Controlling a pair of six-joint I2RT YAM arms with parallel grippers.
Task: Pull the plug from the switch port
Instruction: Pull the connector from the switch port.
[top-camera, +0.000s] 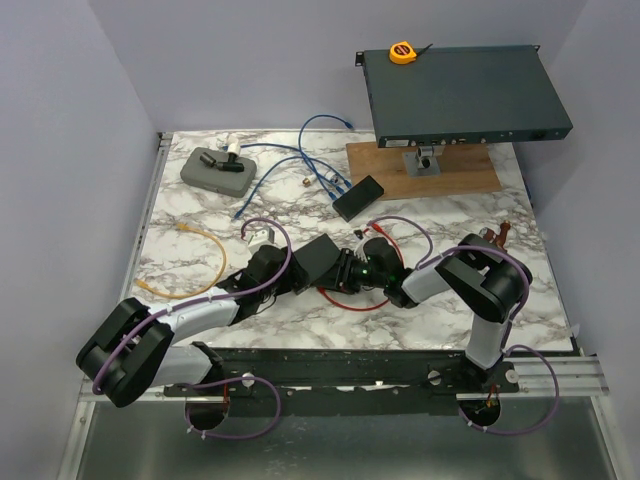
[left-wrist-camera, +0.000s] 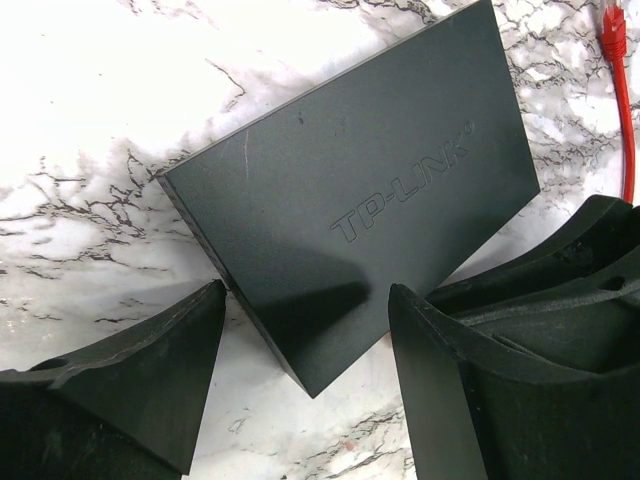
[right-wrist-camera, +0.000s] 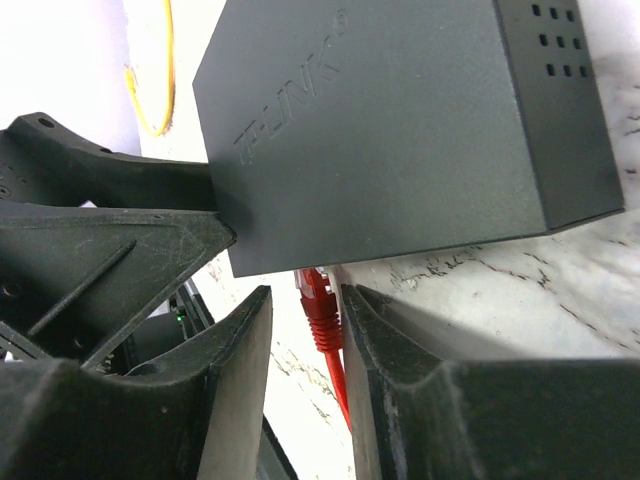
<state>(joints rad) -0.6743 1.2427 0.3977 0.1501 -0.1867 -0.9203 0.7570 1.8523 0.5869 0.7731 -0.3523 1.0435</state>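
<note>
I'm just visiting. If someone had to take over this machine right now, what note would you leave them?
Left tool: jaws wide, straddling a corner of the black switch; whether it grips cannot be told.
Right tool: jaws either side of the red plug, a gap showing, not clamped.
Done: both tools are in position.
Left: close on the plug and pull it out; it looks seated in the switch.
</note>
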